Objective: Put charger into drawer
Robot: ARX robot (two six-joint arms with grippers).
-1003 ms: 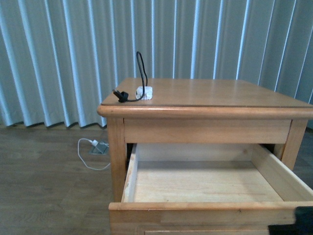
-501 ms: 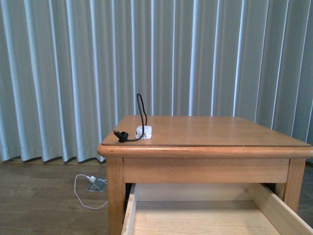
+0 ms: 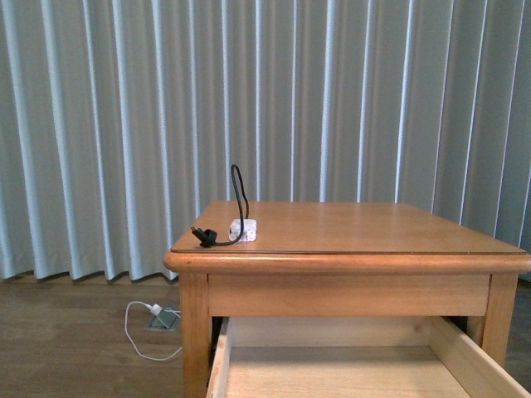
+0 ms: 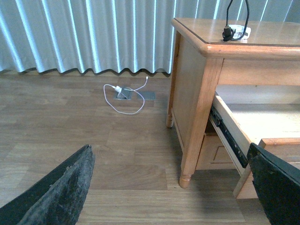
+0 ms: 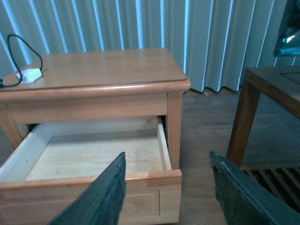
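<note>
The charger (image 3: pixel 243 230) is a small white block on the left part of the nightstand top (image 3: pixel 357 228), with its black cable arching up and ending in a black connector near the edge. It also shows in the left wrist view as the charger (image 4: pixel 242 32) and in the right wrist view as the charger (image 5: pixel 29 75). The drawer (image 3: pixel 218 365) under the top is pulled out, and nothing lies on its pale inside. My left gripper (image 4: pixel 169 150) hangs open over the floor, left of the drawer (image 4: pixel 229 129). My right gripper (image 5: pixel 168 154) is open near the right front corner of the drawer (image 5: pixel 145 199). Neither arm shows in the front view.
A white cable (image 3: pixel 145 319) with a white plug lies on the wood floor by a floor outlet, also seen as the white cable (image 4: pixel 124 91). Pleated curtains (image 3: pixel 124 124) hang behind. Another dark wooden table (image 5: pixel 267 84) stands right of the nightstand.
The front view has risen: the nightstand sits lower in frame, the drawer's front edge has dropped out of view, and the dark shape at the bottom right is gone. The charger has not moved.
</note>
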